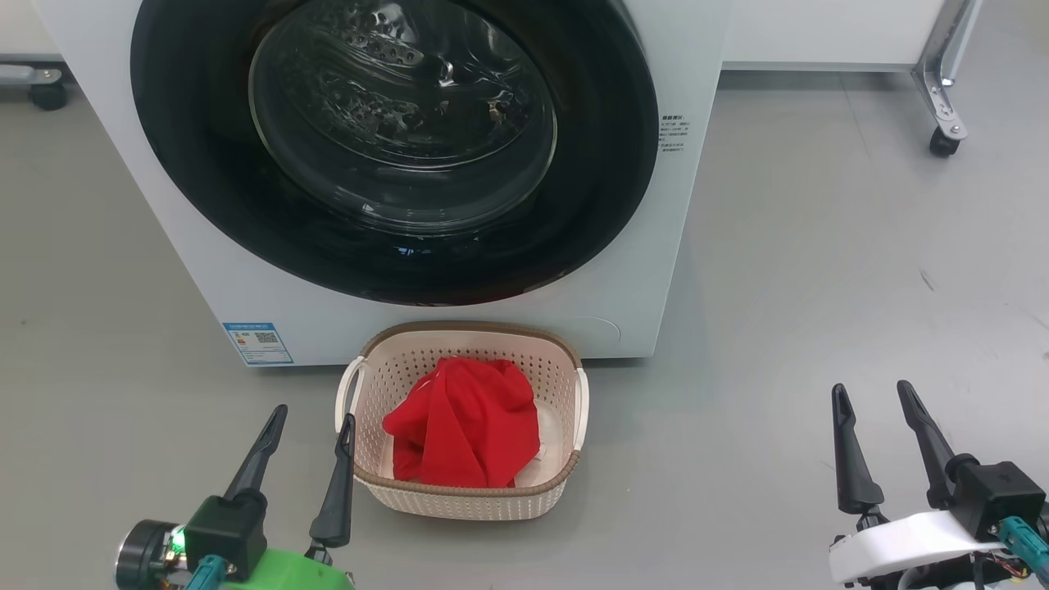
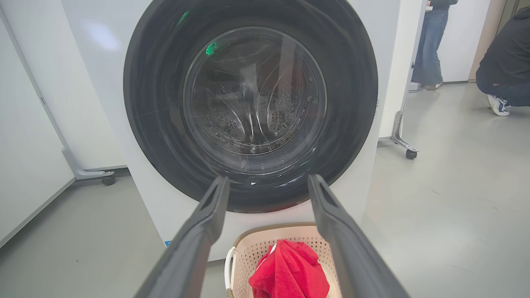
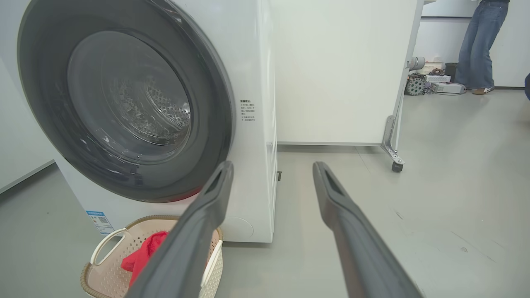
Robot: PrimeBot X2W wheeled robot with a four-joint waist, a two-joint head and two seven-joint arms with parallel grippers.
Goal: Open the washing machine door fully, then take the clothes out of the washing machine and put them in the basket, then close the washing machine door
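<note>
The white washing machine [image 1: 656,270] fills the top of the head view, and its round black door [image 1: 393,152] lies shut flat against the front. Through the glass I see bare steel drum. On the floor before it stands the cream basket [image 1: 471,496] with the red clothes [image 1: 463,434] heaped inside. My left gripper [image 1: 315,418] is open at the lower left, its right finger just beside the basket's left handle. Far to the right, my right gripper [image 1: 873,392] is open over bare floor. The basket [image 2: 248,256] and clothes [image 2: 290,271] lie between the left fingers in the left wrist view.
Grey floor spreads wide to the right of the machine. A white wheeled partition [image 1: 942,123] stands behind at the right, with another caster [image 1: 45,90] at the far left. In the wrist views a person in jeans [image 3: 480,45] stands far back, and another person [image 2: 505,70] crouches.
</note>
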